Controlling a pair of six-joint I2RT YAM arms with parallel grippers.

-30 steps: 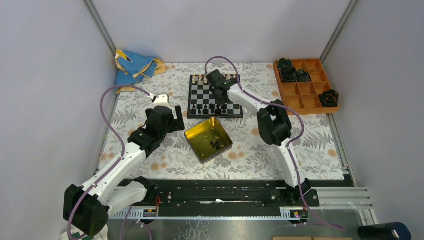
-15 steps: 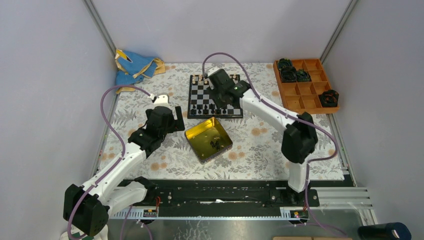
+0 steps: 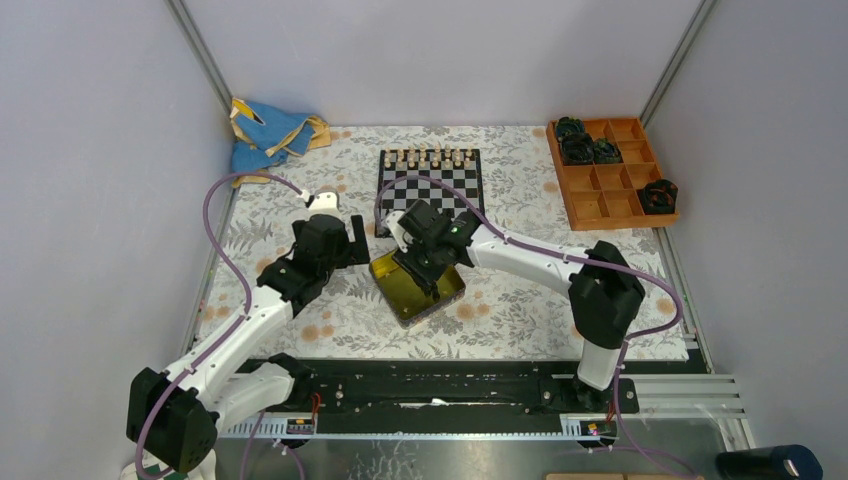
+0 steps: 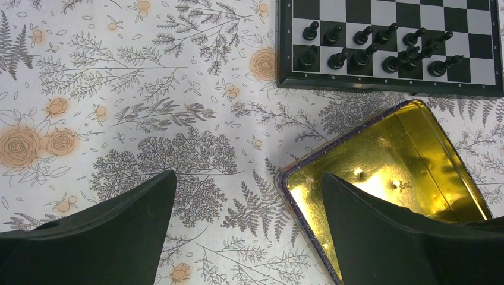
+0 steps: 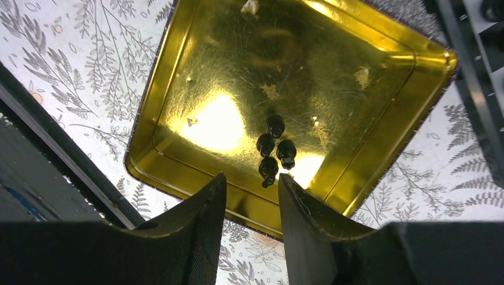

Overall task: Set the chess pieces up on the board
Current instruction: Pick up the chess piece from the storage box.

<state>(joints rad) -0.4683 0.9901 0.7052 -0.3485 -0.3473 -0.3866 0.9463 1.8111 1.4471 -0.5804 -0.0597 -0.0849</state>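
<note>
The board (image 3: 445, 185) lies at the back middle of the floral sheet. Cream chess pieces (image 3: 435, 157) line its far row. In the left wrist view several black chess pieces (image 4: 368, 50) stand in the two near rows of the board (image 4: 481, 71). Several more black pieces (image 5: 273, 148) lie in a cluster inside the yellow tin (image 5: 285, 77). My right gripper (image 5: 251, 178) hovers open over the tin's near rim, just short of that cluster, nothing between its fingers. My left gripper (image 4: 248, 178) is wide open and empty above the sheet at the tin's left corner (image 4: 297, 178).
An orange compartment tray (image 3: 610, 185) at the back right holds dark round lumps (image 3: 580, 140). A blue cloth (image 3: 268, 135) lies in the back left corner. Grey walls close in both sides and the back. A black rail (image 3: 430, 385) runs along the near edge.
My right gripper has come back from over the board to above the yellow tin, and its jaws have opened wider. The left arm has not moved.
</note>
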